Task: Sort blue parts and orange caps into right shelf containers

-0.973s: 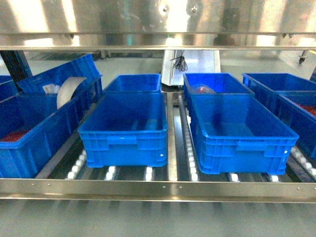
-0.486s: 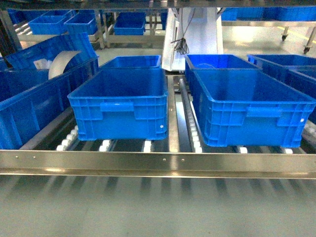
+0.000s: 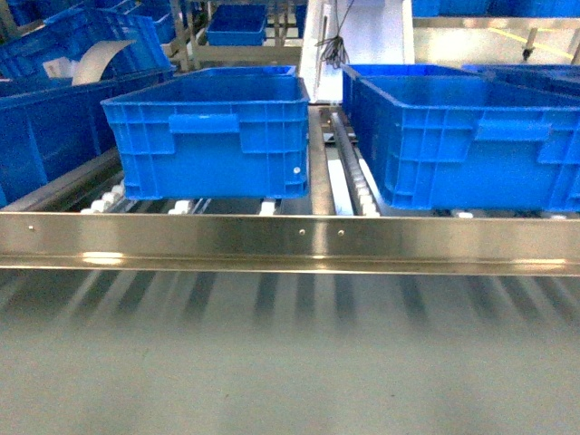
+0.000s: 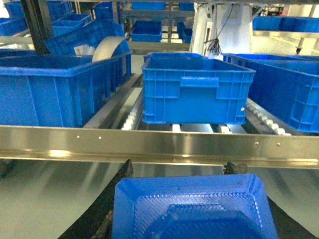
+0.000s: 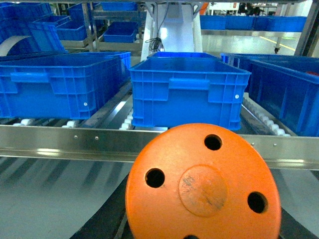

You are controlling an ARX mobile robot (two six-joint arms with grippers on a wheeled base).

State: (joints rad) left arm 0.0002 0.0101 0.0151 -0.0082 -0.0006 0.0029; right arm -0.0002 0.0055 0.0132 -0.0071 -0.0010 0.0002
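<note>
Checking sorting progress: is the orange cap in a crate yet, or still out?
Still out. In the right wrist view the orange cap sits close before the camera, on the near side of the shelf rail, with the blue crate beyond it.

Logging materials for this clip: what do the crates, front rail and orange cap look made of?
Crates: seemingly moulded plastic, bright blue, ribbed walls and handles. Front rail: likely brushed stainless steel, reflective with rivets. Orange cap: probably matte plastic, scuffed centre, round holes.

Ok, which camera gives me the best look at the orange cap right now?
The right wrist view: the orange cap fills the foreground, face-on, with its round holes and centre disc plain. The head view does not show it. The left wrist view shows only the blue part, no cap.
</note>
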